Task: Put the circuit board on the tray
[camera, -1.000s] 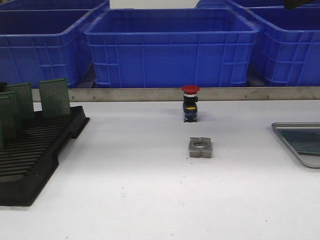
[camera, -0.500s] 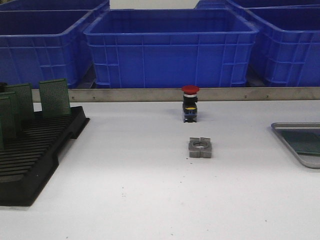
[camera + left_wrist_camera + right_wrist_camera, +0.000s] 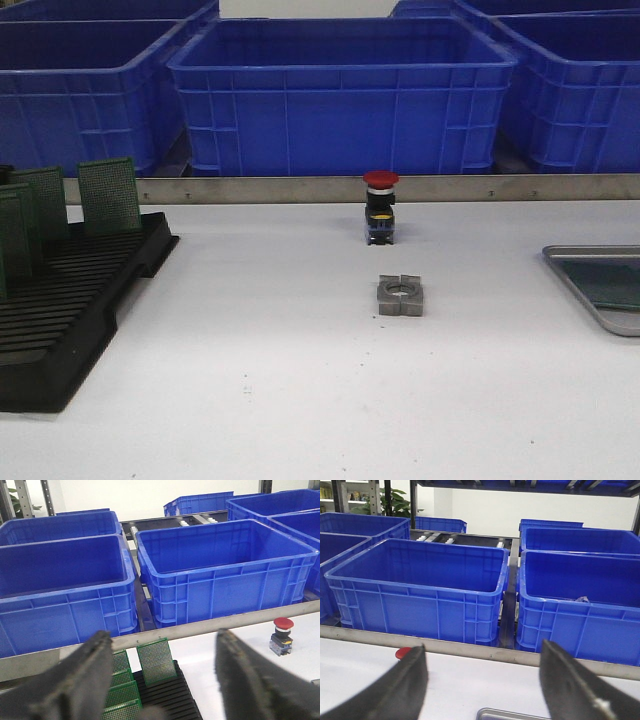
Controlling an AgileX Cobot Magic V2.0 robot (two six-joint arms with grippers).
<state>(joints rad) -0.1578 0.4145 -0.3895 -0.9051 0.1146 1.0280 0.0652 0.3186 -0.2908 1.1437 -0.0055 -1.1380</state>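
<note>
Several green perforated circuit boards (image 3: 108, 195) stand upright in a black slotted rack (image 3: 70, 300) at the table's left. They also show in the left wrist view (image 3: 156, 660), beyond my open, empty left gripper (image 3: 162, 636). The silver-grey tray (image 3: 590, 252) lies at the right edge, cut off by the frame; its floor looks dark green and I cannot tell what lies in it. Its rim corner (image 3: 510, 712) shows below my open, empty right gripper (image 3: 482, 647). Neither gripper shows in the front view.
A red-capped push button (image 3: 381, 208) stands at mid-table, with a small grey metal block with a round hole (image 3: 401, 295) in front of it. Large blue bins (image 3: 340, 90) line the back behind a metal rail (image 3: 300, 188).
A dark piece of the right arm at the front view's top right corner has moved out of view. Nothing on the table has moved.
</note>
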